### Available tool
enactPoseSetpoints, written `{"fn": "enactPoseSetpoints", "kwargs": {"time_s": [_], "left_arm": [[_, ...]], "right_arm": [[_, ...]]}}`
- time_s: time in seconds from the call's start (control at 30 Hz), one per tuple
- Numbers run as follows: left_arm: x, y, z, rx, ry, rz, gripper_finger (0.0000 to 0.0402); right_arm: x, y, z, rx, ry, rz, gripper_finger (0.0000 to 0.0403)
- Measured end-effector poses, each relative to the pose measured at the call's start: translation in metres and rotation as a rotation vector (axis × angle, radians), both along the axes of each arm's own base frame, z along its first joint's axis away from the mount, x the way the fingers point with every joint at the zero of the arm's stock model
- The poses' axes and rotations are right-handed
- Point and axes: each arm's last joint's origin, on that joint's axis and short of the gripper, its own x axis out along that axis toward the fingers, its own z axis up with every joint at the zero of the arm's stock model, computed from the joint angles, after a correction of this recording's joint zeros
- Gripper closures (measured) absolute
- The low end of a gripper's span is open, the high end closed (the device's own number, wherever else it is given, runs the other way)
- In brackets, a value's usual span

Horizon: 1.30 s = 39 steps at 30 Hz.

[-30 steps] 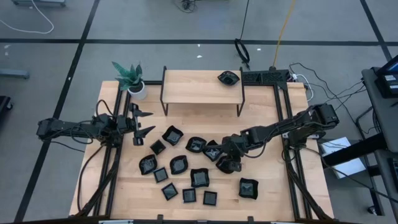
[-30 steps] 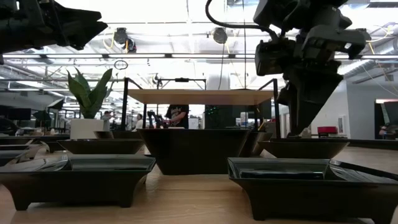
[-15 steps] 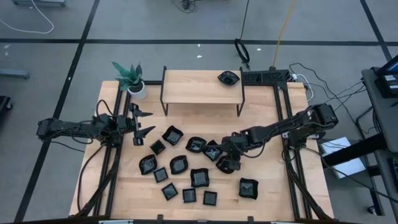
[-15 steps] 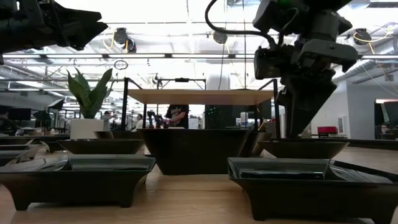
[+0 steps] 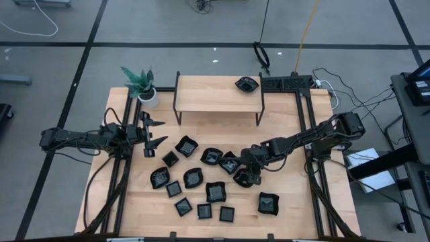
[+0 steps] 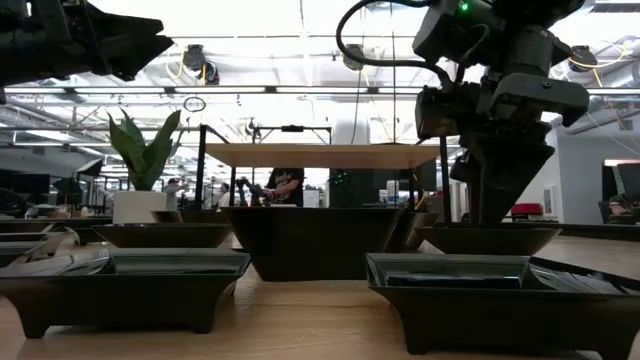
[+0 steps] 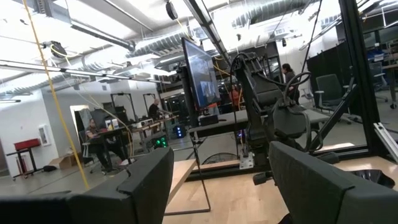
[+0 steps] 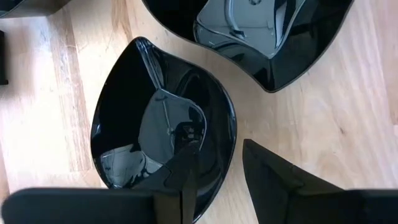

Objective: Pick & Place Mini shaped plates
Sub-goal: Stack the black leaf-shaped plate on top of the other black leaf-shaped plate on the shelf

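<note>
Several small glossy black dishes (image 5: pixel 195 178) lie scattered on the wooden table, and one more (image 5: pixel 246 84) sits on the raised shelf. My right gripper (image 5: pixel 246 176) is down among them over a leaf-shaped dish (image 8: pixel 165 134). It is open (image 8: pixel 217 177), with one finger inside the bowl and the other outside over the wood. In the low view it hangs just above a dish (image 6: pixel 495 215). My left gripper (image 5: pixel 153 133) waits open at the table's left side, held level above the table (image 7: pixel 217 186). My right gripper straddles the leaf-shaped dish's rim (image 8: pixel 231 140) from above, one finger (image 8: pixel 186 180) inside the bowl and one (image 8: pixel 273 180) outside it. I cannot tell whether either finger touches the dish. The dish rests flat on the table.
A wavy-edged dish (image 8: pixel 261 37) lies close beside the leaf-shaped one. A low shelf on dark legs (image 5: pixel 218 97) stands at the far side, with a potted green plant (image 5: pixel 140 82) at its left. Bare wood shows right of the dishes (image 5: pixel 289 181).
My right gripper has stayed low over the leaf-shaped dish. Its wrist has turned a little and shifted slightly toward the table's right. No dish has moved.
</note>
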Motion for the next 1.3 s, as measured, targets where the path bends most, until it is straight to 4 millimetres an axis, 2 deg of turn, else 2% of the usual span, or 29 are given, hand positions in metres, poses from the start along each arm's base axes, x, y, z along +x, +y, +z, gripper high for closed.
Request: {"fn": "enactPoseSetpoints", "kwargs": {"time_s": [0.67, 1.3], "left_arm": [[0.0, 0.0, 0.0, 0.001, 0.0, 0.0, 0.0135], [0.0, 0.0, 0.0, 0.0, 0.0, 0.0, 0.0135]], "right_arm": [[-0.0001, 0.0, -0.0001, -0.013, -0.006, 0.029, 0.0397], [0.0013, 0.0003, 0.0021, -0.023, -0.023, 0.064, 0.0403]]}}
